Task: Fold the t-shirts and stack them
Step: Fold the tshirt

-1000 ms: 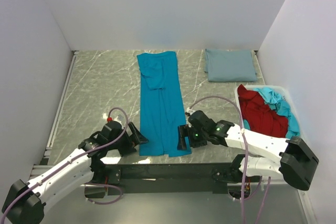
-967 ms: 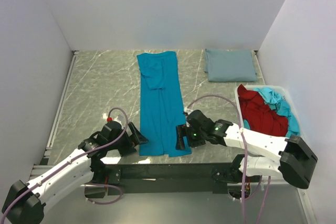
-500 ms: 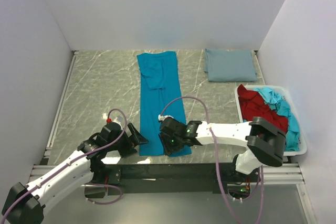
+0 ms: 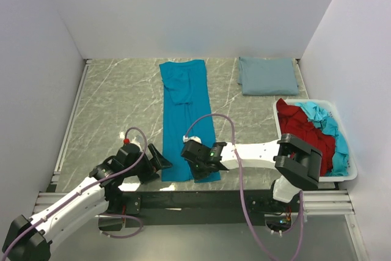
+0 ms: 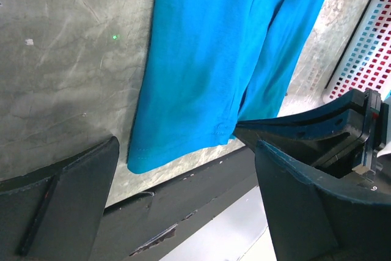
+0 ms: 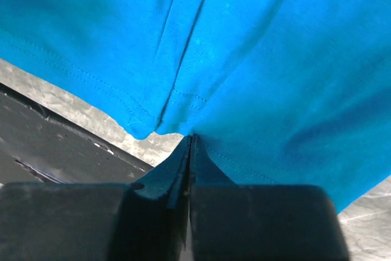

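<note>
Top external view: teal-blue t-shirt (image 4: 186, 114), laid flat as a long narrow strip down the middle of the bench (image 4: 116, 102), sides seemingly already turned in; grey-blue t-shirt (image 4: 267, 76), folded to a neat rectangle at the far right corner, well apart from the strip; white bin (image 4: 349, 174) at the right edge, holding a dark red t-shirt (image 4: 302, 132) and a light turquoise t-shirt (image 4: 324, 120), both crumpled and unfolded. Left hand (image 4: 160, 157) just beside the strip's near left corner; right hand (image 4: 198, 169) over the near hem. Left wrist view: left hand (image 5: 186, 145) spread wide, nothing between its jaws, the teal-blue t-shirt (image 5: 208, 53) hem lying flat ahead of it; bin (image 5: 366, 41) wall at the far right. Right wrist view: right hand (image 6: 189, 139) pressed together at the hem of the teal-blue t-shirt (image 6: 244, 59), cloth creasing toward the tips, apparently pinched. Progress, as judged: one shirt folded; one part-folded, lengthwise folds outstanding; two untouched in the bin; no stack begun.
</note>
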